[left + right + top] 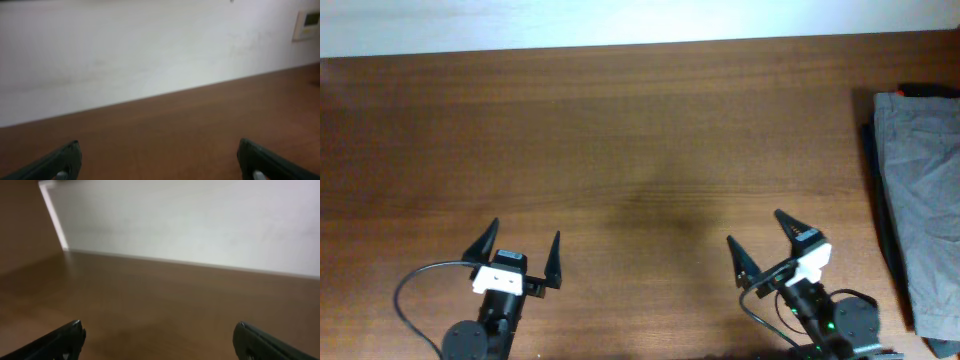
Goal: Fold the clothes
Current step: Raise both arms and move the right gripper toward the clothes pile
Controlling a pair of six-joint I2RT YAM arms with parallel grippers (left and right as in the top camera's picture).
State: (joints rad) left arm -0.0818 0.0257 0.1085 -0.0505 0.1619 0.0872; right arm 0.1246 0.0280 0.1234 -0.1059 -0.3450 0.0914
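i have both arms moving above the near edge of the table (640, 130). the left gripper (526, 230) has its jaws spread wide with nothing between them. the right gripper (754, 227) is spread just as wide and is also empty.

the grey-khaki garment (925, 200) lies flat at the far right of the table, wrinkled, and runs off the right side of the overhead view. a dark garment (882, 200) peeks out from underneath along its left edge. a thin reddish strip (928, 92) shows at the far end of the pile, too small for me to say what it is.

the pile sits to the right of the right gripper, near it but not touching. it is well apart from the left gripper, most of the table's width away. both wrist views show only bare wood, the pale wall (150, 50) and my own fingers (62, 161) in the bottom corners, plus a small device with a screen on the wall in the left one.
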